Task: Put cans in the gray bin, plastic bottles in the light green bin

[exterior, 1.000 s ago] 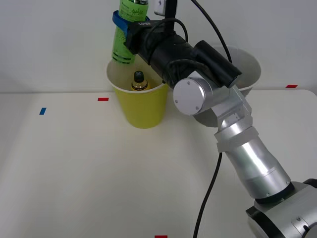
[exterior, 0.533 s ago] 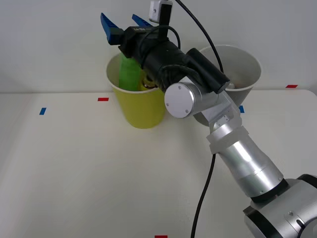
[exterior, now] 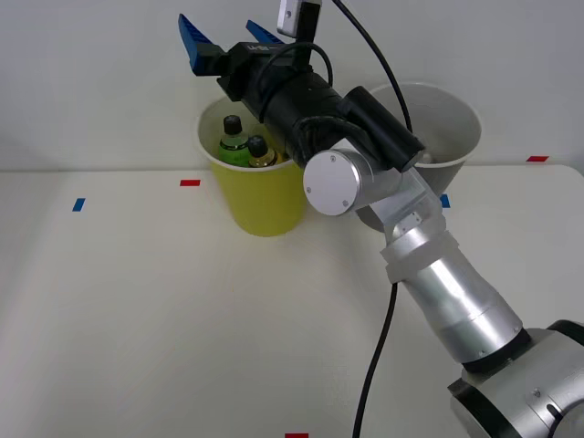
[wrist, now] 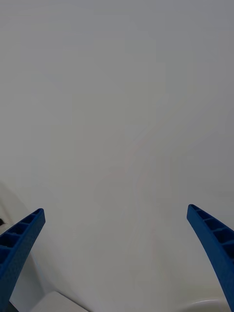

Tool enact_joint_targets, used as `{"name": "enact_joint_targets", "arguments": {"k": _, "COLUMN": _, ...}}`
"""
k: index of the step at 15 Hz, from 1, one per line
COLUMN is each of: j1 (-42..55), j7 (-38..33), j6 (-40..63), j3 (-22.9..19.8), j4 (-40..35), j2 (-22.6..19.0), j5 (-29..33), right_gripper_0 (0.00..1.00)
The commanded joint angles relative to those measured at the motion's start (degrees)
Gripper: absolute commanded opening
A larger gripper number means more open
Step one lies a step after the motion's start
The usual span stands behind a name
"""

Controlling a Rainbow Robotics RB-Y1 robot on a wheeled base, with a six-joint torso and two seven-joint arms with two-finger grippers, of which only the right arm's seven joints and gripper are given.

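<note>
Right gripper (exterior: 222,38) spread wide, empty, above tall yellow-green bin (exterior: 260,203); green bottle (exterior: 233,143), amber bottle (exterior: 260,152) inside; gray bin (exterior: 447,119) beside, arm partly blocking it.

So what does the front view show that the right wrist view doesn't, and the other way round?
Front view alone: the light green bin with the green bottle and the amber bottle standing inside it, the gray bin behind the arm, and the table. Right wrist view alone: a close look past the blue fingers at the blank white wall. Both show the right pincer open and holding nothing, above the bins.
</note>
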Motion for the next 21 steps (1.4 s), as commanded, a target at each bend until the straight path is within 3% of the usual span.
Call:
{"name": "enact_joint_targets", "arguments": {"k": 1, "j1": 0.0, "j7": -0.1, "j6": 0.0, "j3": 0.0, "j4": -1.1, "j2": -1.1, "j5": 0.0, "right_gripper_0": 1.00}}
{"name": "enact_joint_targets", "arguments": {"k": 10, "j1": 0.1, "j7": 0.1, "j6": -0.1, "j3": 0.1, "j4": -2.3, "j2": -2.9, "j5": -0.5, "right_gripper_0": 1.00}}
{"name": "enact_joint_targets", "arguments": {"k": 13, "j1": 2.9, "j7": 0.2, "j6": 0.0, "j3": 0.4, "j4": -9.6, "j2": -6.8, "j5": -6.3, "right_gripper_0": 1.00}}
{"name": "enact_joint_targets", "arguments": {"k": 21, "j1": 23.7, "j7": -0.1, "j6": 0.1, "j3": -0.8, "j4": -30.7, "j2": -16.7, "j5": -9.6, "right_gripper_0": 1.00}}
